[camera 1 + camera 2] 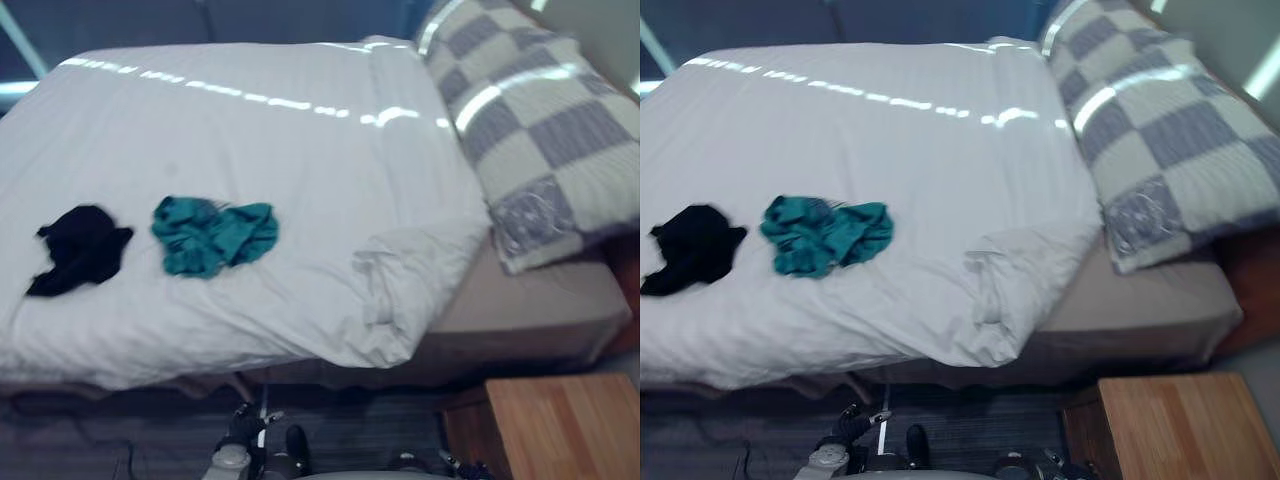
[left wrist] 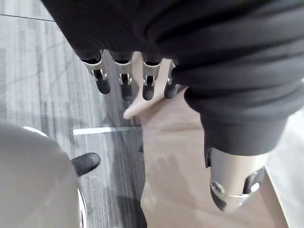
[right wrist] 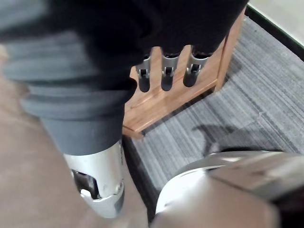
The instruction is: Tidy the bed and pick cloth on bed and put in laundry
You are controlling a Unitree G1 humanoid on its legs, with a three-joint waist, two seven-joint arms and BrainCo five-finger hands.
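A crumpled teal cloth (image 1: 214, 235) lies on the white duvet (image 1: 250, 140) near the bed's front left. A black cloth (image 1: 80, 248) lies just left of it, close to the duvet's left edge. The duvet's front right corner (image 1: 392, 300) is bunched and folded back, baring the tan mattress (image 1: 530, 300). My left hand (image 2: 148, 78) hangs low beside the bed over the grey carpet, fingers straight and holding nothing. My right hand (image 3: 167, 73) hangs near the wooden nightstand (image 3: 161, 102), also open and holding nothing. Both hands are well short of the cloths.
A large grey-and-white checkered pillow (image 1: 540, 120) leans at the bed's right end, overhanging the mattress. The wooden nightstand (image 1: 560, 425) stands at the lower right on the grey striped carpet (image 1: 340, 425) beside the head end of the bed.
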